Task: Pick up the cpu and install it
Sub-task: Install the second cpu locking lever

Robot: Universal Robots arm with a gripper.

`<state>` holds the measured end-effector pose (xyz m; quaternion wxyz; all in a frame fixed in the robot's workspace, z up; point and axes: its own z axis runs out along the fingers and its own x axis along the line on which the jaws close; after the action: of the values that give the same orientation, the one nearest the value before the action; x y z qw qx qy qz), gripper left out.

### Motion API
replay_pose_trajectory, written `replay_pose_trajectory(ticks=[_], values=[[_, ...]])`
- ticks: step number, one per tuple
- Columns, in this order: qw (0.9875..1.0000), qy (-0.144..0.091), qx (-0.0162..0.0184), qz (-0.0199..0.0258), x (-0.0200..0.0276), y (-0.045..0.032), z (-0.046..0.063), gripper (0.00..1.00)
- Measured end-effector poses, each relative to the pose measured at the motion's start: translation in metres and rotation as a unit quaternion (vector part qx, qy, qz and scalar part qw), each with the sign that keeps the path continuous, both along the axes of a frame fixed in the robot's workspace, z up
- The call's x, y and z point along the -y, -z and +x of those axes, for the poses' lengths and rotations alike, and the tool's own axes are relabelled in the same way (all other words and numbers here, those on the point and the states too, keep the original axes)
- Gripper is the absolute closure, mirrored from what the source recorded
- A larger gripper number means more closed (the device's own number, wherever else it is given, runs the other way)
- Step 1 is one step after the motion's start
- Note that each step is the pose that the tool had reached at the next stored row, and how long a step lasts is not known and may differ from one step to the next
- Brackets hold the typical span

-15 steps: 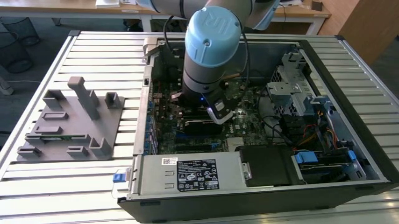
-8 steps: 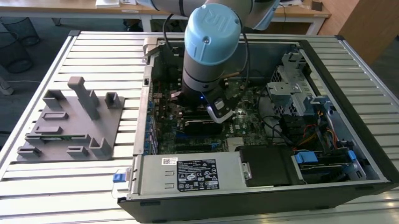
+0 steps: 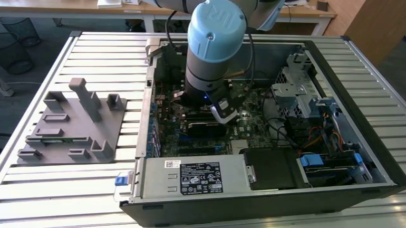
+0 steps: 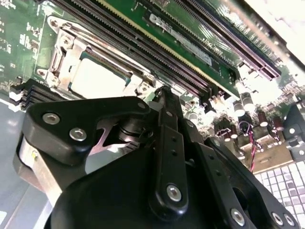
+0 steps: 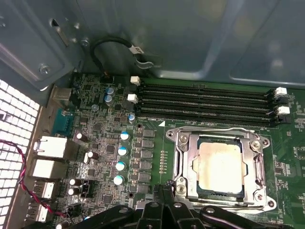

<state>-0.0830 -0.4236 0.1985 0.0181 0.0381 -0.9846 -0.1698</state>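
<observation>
In the exterior view my arm [image 3: 212, 52] reaches down into the open computer case [image 3: 190, 183], over the motherboard [image 3: 250, 121]; a grey fixture [image 3: 73, 126] lies on the slatted table [image 3: 76, 190] toward that view's left.

In the second wrist view the gripper [image 4: 164, 95] appears closed and empty, just beside the cpu [image 4: 97, 78], which lies in its socket.

In the first wrist view the cpu [image 5: 220, 164] sits inside the metal socket frame [image 5: 183, 162], near the memory slots [image 5: 205, 102]
</observation>
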Motion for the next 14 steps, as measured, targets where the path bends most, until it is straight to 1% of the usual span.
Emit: replay_pose_trajectory(ticks=[3, 4, 7, 14], values=[[1.0, 0.0, 0.0, 0.0012, 0.0, -0.0041, 0.0, 0.89], [1.0, 0.0, 0.0001, 0.0013, 0.0, -0.0063, 0.0, 0.89], [1.0, 0.0, 0.0, 0.0013, 0.0, -0.0095, 0.0, 0.89], [1.0, 0.0, 0.0, 0.0013, 0.0, -0.0229, 0.0, 0.89]])
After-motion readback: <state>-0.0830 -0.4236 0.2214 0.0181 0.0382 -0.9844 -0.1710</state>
